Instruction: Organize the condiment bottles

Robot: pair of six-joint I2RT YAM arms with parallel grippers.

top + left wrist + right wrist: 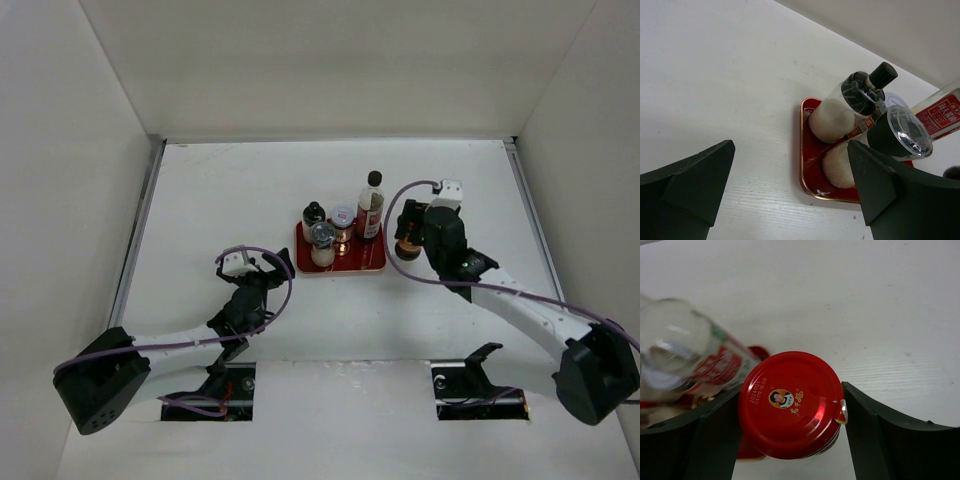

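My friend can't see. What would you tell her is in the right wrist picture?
A jar with a red lid sits gripped between the right gripper's two dark fingers, seen from above. To its left is a blurry clear bottle with a red label, on a white table.

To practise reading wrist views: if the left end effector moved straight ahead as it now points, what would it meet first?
Probably not the low red tray, whose near edge lies just ahead and slightly right of the open left end effector; it points almost level, above the tray, and might meet the dark-capped bottle standing there. Depth is unclear.
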